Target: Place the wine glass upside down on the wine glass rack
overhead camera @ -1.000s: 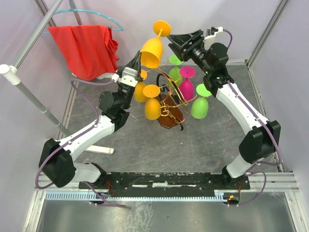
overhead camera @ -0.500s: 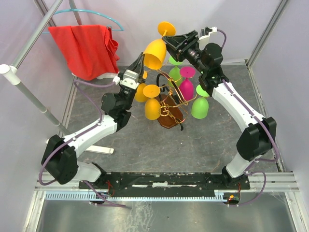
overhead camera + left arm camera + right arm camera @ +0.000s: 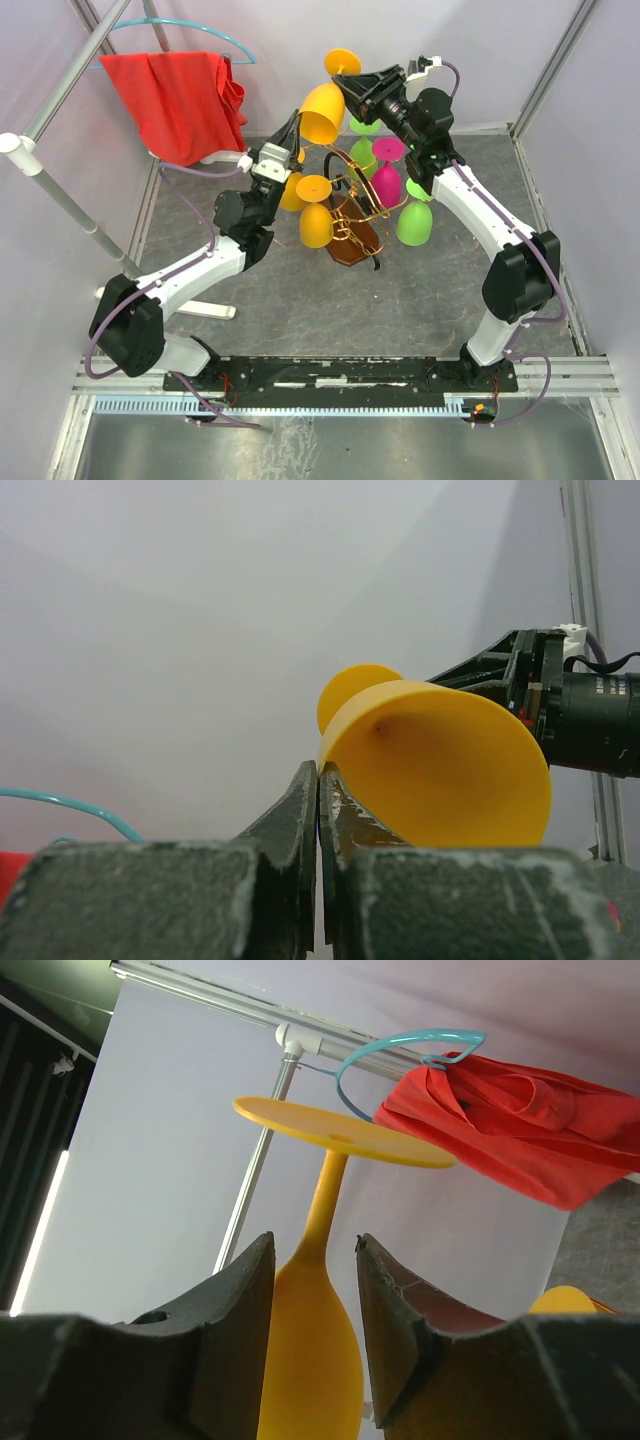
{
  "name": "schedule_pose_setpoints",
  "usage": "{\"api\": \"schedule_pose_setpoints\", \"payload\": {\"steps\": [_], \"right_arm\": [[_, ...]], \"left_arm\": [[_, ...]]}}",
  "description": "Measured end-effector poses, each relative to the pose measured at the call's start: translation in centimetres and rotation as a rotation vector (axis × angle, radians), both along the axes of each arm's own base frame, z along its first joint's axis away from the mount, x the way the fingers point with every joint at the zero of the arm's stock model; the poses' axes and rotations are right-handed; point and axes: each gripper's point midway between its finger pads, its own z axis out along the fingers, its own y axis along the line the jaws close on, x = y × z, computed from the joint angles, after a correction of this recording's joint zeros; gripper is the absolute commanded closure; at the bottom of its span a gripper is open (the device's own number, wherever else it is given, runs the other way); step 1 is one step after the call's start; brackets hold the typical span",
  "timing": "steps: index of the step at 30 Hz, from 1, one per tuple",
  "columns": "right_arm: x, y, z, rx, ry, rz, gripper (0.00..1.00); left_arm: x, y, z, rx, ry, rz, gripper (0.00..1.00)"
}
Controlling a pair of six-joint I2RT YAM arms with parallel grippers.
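The right tool (image 3: 342,88) is closing on the orange glass (image 3: 320,110) by its bowl, foot up and tilted, high above the far left side of the rack (image 3: 352,243). The rack stands mid-counter (image 3: 300,300) with other glasses (image 3: 412,222) hanging on it. Since a second ago the glass has shifted slightly right, and the left tool (image 3: 291,124), clenched with its fingers pressed together, has stayed at the glass's rim; I cannot tell whether it pinches it.

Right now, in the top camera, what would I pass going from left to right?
Red cloth → left gripper → held yellow glass → pink glass → rightmost green glass.
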Motion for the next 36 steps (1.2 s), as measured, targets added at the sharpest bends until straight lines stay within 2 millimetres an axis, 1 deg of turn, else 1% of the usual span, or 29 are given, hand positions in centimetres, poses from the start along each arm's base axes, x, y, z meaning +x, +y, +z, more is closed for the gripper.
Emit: {"api": "schedule_pose_setpoints", "payload": {"steps": [2, 5, 10, 12, 14, 15, 18, 19, 20, 21, 22, 23, 26, 28, 31, 34, 36], "right_arm": [[0.3, 0.1, -0.4, 0.003, 0.01, 0.001, 0.58], [0.5, 0.2, -0.3, 0.008, 0.011, 0.005, 0.63], [0.3, 0.2, 0.8, 0.028, -0.012, 0.013, 0.79], [0.2, 0.1, 1.1, 0.039, -0.019, 0.016, 0.87], [0.2, 0.0, 1.4, 0.048, -0.026, 0.016, 0.96], [0.2, 0.0, 1.5, 0.049, -0.03, 0.016, 0.99], [0.1, 0.0, 1.6, 0.042, -0.043, 0.02, 0.99], [0.1, 0.1, 1.7, 0.034, -0.05, 0.021, 0.99], [0.1, 0.1, 1.7, 0.02, -0.063, 0.019, 0.99], [0.0, 0.2, 1.7, 0.013, -0.07, 0.018, 0.99], [0.0, 0.2, 1.6, -0.004, -0.081, 0.014, 0.99], [0.1, 0.2, 1.6, -0.019, -0.093, 0.008, 0.99], [0.3, 0.1, 1.4, -0.091, -0.133, -0.018, 0.99], [0.5, -0.2, 0.9, -0.148, -0.157, -0.043, 0.99], [0.6, -1.1, 0.4, -0.245, -0.19, -0.086, 0.99], [0.3, -2.7, 0.5, -0.348, -0.23, -0.141, 0.99], [-0.3, -3.8, 0.7, -0.427, -0.26, -0.173, 0.99]], "left_arm": [[0.2, -0.2, -0.3, 0.0, 0.009, -0.005, 0.97], [0.3, -0.3, -0.5, -0.006, 0.016, -0.014, 0.96], [0.1, -0.4, -0.2, -0.02, 0.008, -0.029, 0.94], [0.0, -0.3, -0.1, -0.025, 0.005, -0.029, 0.89], [0.1, -0.2, -0.2, -0.024, 0.007, -0.028, 0.8], [0.2, -0.2, -0.2, -0.024, 0.009, -0.029, 0.76], [0.1, -0.5, -0.4, -0.014, 0.013, -0.044, 0.64], [0.1, -0.8, -0.4, -0.005, 0.012, -0.054, 0.58], [0.0, -1.1, -0.6, 0.008, 0.012, -0.067, 0.55], [-0.1, -1.4, -0.7, 0.019, 0.015, -0.076, 0.48], [-0.1, -1.7, -0.9, 0.034, 0.017, -0.089, 0.44], [-0.2, -1.9, -1.1, 0.045, 0.022, -0.096, 0.37], [-0.6, -2.6, -2.2, 0.097, 0.055, -0.127, 0.26], [-1.0, -2.8, -3.2, 0.136, 0.09, -0.145, 0.21], [-2.0, -2.3, -4.9, 0.184, 0.15, -0.156, 0.17], [-2.9, -1.1, -6.3, 0.205, 0.211, -0.138, 0.15], [-3.1, -0.2, -7.0, 0.207, 0.25, -0.107, 0.13]]}}
